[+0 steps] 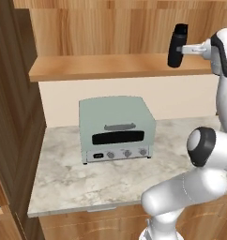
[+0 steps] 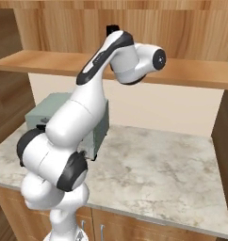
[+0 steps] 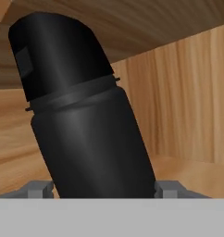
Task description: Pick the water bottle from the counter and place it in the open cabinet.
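I see matte black cylindrical water bottle (image 1: 177,46) pinched in gripper (image 1: 190,48), tilted slightly, hanging just above cabinet (image 1: 110,65) wood-grain shelf. Below: boxy pale-green toaster oven (image 1: 116,128) on marbled stone top (image 1: 64,178).

in the hand view your bottle (image 3: 86,120) runs off the bottom edge, so you can't see its base or where the fingers touch it. from the right base view the arm (image 2: 101,61) covers all but the bottle's cap, and hides the middle of the toaster oven (image 2: 101,127).
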Available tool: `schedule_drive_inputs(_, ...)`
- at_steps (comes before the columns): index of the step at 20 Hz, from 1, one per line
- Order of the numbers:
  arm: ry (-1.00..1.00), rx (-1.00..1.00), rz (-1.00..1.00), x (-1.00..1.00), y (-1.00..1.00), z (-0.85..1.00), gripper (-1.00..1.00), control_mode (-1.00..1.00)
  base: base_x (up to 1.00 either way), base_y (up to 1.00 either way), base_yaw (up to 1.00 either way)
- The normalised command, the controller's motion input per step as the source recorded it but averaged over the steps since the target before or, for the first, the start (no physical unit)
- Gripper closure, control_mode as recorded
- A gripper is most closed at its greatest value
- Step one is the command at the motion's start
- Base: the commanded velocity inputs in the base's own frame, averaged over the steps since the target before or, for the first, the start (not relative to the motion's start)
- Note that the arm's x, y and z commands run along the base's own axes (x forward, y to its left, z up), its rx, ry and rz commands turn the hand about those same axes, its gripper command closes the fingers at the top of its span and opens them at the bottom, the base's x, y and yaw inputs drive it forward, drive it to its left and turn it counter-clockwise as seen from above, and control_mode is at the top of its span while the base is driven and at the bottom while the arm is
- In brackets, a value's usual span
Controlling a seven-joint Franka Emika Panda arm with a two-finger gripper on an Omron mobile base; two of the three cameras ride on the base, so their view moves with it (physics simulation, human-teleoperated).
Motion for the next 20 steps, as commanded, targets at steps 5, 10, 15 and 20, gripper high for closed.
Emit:
schedule_drive_inputs(5, 0.05, 0.00, 0.00, 0.49, 0.00, -0.06, 1.00, -1.00, 0.00, 0.00, 0.00)
schedule_drive_inputs(10, 0.03, 0.00, 0.00, 0.48, -0.03, -0.06, 1.00, -1.00, 0.00, 0.00, 0.00)
schedule_drive_inputs(15, 0.00, 0.00, 0.00, 0.50, -0.03, -0.12, 1.00, -1.00, 0.00, 0.00, 0.00)
schedule_drive_inputs(20, 0.00, 0.00, 0.00, 0.45, -0.03, -0.23, 1.00, -1.00, 0.00, 0.00, 0.00)
